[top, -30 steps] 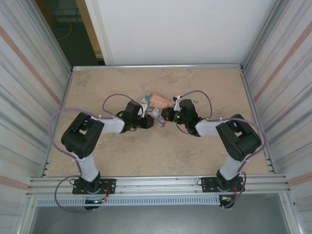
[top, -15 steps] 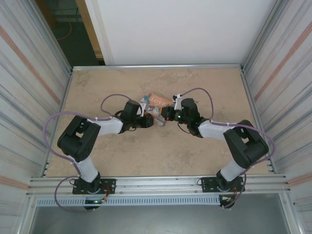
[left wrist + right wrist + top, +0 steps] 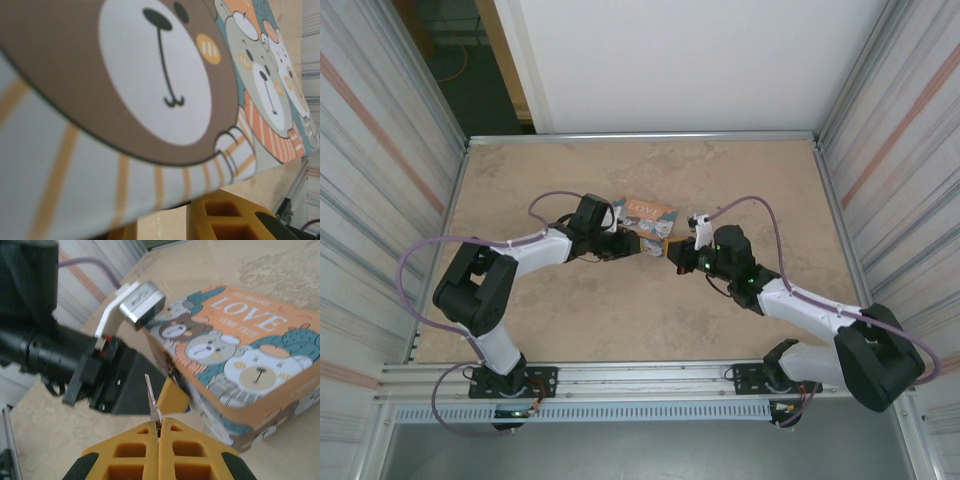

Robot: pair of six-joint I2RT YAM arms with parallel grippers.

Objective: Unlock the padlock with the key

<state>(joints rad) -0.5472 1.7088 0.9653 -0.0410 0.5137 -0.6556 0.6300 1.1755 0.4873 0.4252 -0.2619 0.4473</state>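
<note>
Hands meet near the middle of the table (image 3: 570,320), one placed to steady and one to work, as far as the layout lets you judge. Between them sits the tin (image 3: 240,360) with the cartoon bears and the word LOVE. One corner is turned toward your right arm, which leaves that edge free for an approach from that side.

Your left hand (image 3: 636,245) comes in from the opposite side and is at the tin's front side, by the latch. Its own camera has the bear lid looming right over it. The two yellow fingers (image 3: 196,222) stand a little apart at their roots, but their tips run under the lid's edge. You cannot tell whether they pinch anything or merely brace the tin. A hold there would stop the tin sliding when the key pushes in, which is probably why the hand is placed so.

Your right hand (image 3: 159,426) has its fingers pressed together on the key (image 3: 151,399). The thin metal blade sticks straight out ahead, aimed toward the left finger by the latch.

The padlock is too small and too hidden to pick out. Judging by where both hands converge, it hangs at the latch, beside the left finger. Line the blade up with the keyhole before you push.
</note>
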